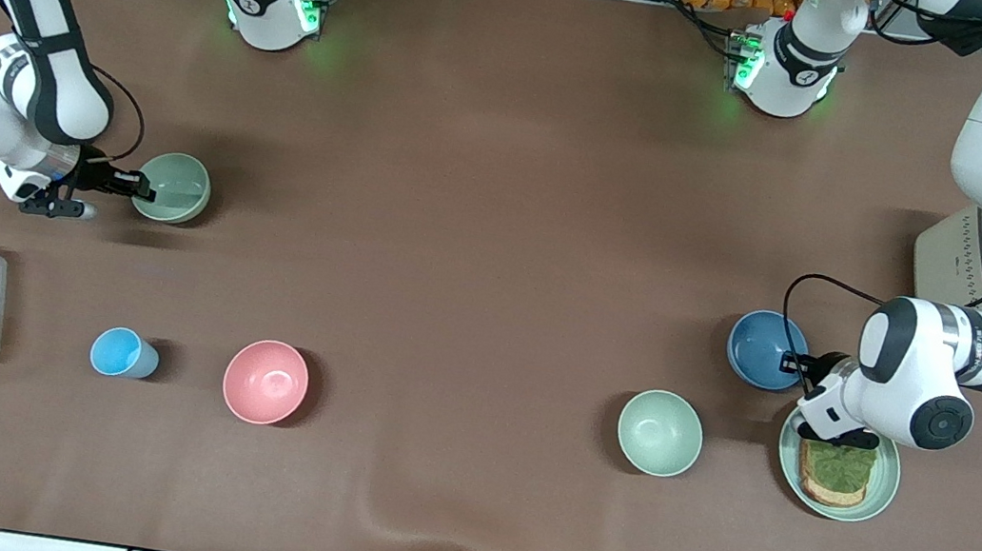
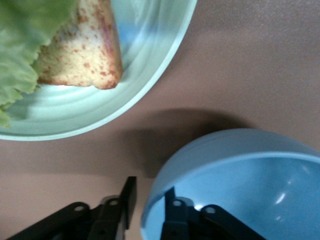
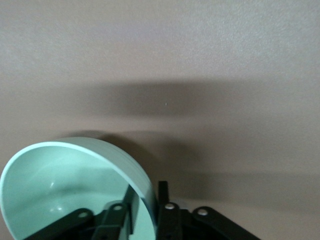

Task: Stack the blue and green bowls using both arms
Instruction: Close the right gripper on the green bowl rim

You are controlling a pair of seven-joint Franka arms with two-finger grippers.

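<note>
While both bowls sit well apart at the two ends of the table (image 1: 505, 172), no stacking is done; only the grasp stage looks reached. Left arm reaches down to the blue bowl (image 1: 764, 348), which rests on the table just beside the plate (image 1: 884, 489) with toast (image 1: 833, 473), farther from the front camera than that plate. Left gripper (image 1: 800, 365) straddles the bowl's rim: in the left wrist view one finger (image 2: 172, 220) is inside the blue bowl (image 2: 240, 185) and the other outside, jaws still closing on the wall, so the rim is not yet pinched. Right arm does likewise at its own end: right gripper (image 1: 143, 186) is at the rim of the green bowl (image 1: 173, 187), and the right wrist view shows a finger (image 3: 162, 210) outside the green bowl (image 3: 65, 185) and one inside, still closing on the wall. Both bowls appear not yet lifted. Left to do, by my judgement: lift both, carry them together, set one in the other, release. Paler mint bowl (image 1: 659, 432), pink bowl (image 1: 266, 381), cup (image 1: 120, 352) untouched.
</note>
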